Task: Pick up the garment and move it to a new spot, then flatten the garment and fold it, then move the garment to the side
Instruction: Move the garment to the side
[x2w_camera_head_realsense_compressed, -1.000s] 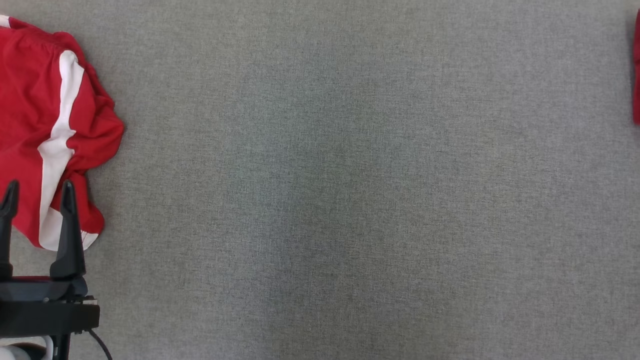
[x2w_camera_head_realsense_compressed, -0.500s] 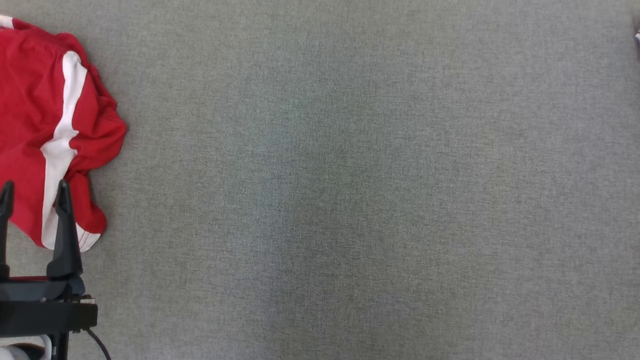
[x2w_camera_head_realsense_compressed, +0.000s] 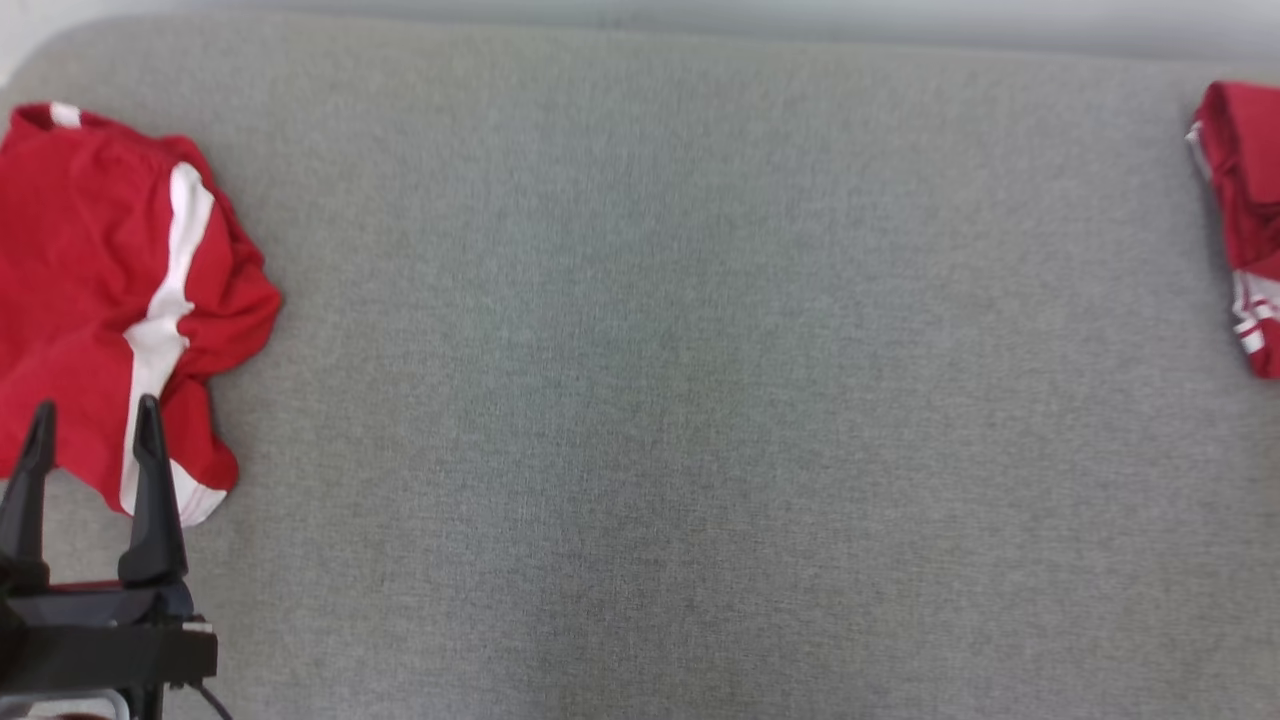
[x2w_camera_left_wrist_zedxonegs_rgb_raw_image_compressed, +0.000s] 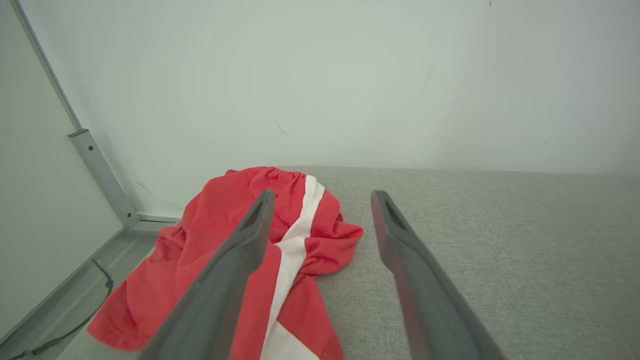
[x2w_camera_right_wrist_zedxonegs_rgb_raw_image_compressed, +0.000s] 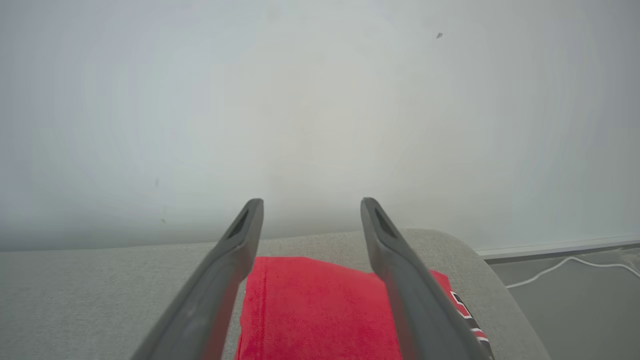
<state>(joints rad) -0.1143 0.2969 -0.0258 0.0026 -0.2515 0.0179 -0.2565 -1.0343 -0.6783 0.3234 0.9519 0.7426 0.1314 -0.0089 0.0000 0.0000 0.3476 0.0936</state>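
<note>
A folded red garment (x2w_camera_head_realsense_compressed: 1245, 215) with white stripes lies at the far right edge of the grey fabric surface (x2w_camera_head_realsense_compressed: 640, 400). In the right wrist view this folded garment (x2w_camera_right_wrist_zedxonegs_rgb_raw_image_compressed: 310, 305) sits just below my right gripper (x2w_camera_right_wrist_zedxonegs_rgb_raw_image_compressed: 311, 201), whose fingers stand apart with nothing between them. A second red garment (x2w_camera_head_realsense_compressed: 110, 290) with a white stripe lies crumpled at the far left. My left gripper (x2w_camera_head_realsense_compressed: 95, 425) is open at the lower left, its fingertips over that crumpled garment's near edge. In the left wrist view the left gripper (x2w_camera_left_wrist_zedxonegs_rgb_raw_image_compressed: 324, 193) points past the crumpled garment (x2w_camera_left_wrist_zedxonegs_rgb_raw_image_compressed: 215, 215), holding nothing.
The surface's rounded far edge meets a pale wall (x2w_camera_head_realsense_compressed: 700, 12). A metal rail (x2w_camera_left_wrist_zedxonegs_rgb_raw_image_compressed: 100, 175) and a dark cable (x2w_camera_left_wrist_zedxonegs_rgb_raw_image_compressed: 65, 330) lie beyond the left end. A white cable (x2w_camera_right_wrist_zedxonegs_rgb_raw_image_compressed: 550, 267) runs on the floor past the right end. Bare grey fabric spans the wide middle between the garments.
The head camera has shifted, so the whole picture sits lower and the far edge and the folded garment at right now show. The left gripper stays open by the crumpled garment.
</note>
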